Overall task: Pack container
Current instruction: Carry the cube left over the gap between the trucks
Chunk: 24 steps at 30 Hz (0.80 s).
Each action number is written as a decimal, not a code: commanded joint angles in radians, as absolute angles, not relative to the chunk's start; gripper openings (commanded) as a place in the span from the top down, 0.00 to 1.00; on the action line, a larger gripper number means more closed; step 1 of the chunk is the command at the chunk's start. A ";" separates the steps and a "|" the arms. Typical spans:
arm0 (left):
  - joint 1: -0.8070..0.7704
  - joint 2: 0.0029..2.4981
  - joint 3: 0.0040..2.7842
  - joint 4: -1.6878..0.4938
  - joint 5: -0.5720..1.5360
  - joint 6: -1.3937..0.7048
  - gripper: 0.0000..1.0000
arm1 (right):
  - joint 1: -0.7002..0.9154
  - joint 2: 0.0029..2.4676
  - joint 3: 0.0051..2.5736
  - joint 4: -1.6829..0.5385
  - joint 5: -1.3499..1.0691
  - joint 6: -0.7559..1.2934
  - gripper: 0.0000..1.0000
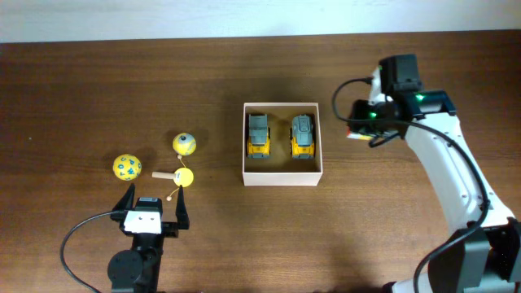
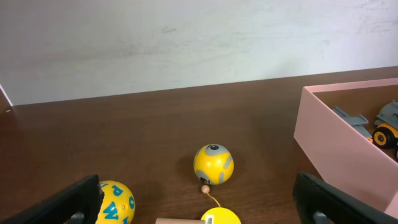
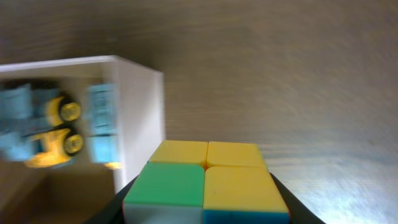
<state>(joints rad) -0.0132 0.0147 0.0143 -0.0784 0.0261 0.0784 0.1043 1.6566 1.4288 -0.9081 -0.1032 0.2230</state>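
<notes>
The container [image 1: 281, 178], a shallow white box, sits mid-table with two yellow-and-grey toy trucks [image 1: 259, 135] [image 1: 303, 135] inside. Its wall [image 2: 336, 143] shows at the right of the left wrist view, and a corner [image 3: 142, 112] in the right wrist view. Just right of the box, my right gripper [image 1: 362, 130] is shut on a coloured puzzle cube [image 3: 205, 180] showing green and yellow tiles. My left gripper [image 1: 155, 198] stands open near the front left, nothing between its fingers [image 2: 68, 202].
Ahead of the left gripper lie a yellow ball with blue letters [image 1: 127, 167], a yellow ball with grey markings [image 1: 185, 144] and a yellow rattle drum with a wooden handle [image 1: 186, 177]. The table's far edge meets a pale wall.
</notes>
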 commanded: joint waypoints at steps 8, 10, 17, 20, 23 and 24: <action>-0.017 0.005 0.009 -0.080 0.023 0.083 0.01 | 0.354 1.649 1.467 -0.798 -0.030 0.196 0.54; -0.017 0.005 0.009 -0.081 0.023 0.083 0.01 | 0.386 1.660 1.467 -0.776 -0.010 0.200 0.53; -0.017 0.005 0.009 -0.080 0.023 0.083 0.01 | 0.421 1.759 1.467 -0.712 -0.010 0.236 0.53; -0.017 0.005 0.009 -0.080 0.023 0.083 0.01 | 0.422 1.806 1.467 -0.686 -0.018 0.241 0.54; -0.017 0.005 0.009 -0.080 0.023 0.083 0.01 | 0.427 1.840 1.467 -0.664 -0.019 0.241 0.54; -0.017 0.005 0.009 -0.080 0.023 0.083 0.01 | 0.432 1.846 1.467 -0.656 -0.018 0.241 0.54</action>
<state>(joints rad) -0.0132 0.0147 0.0143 -0.0788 0.0261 0.0784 0.4160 1.8313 1.4456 -0.6724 -0.0277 0.2314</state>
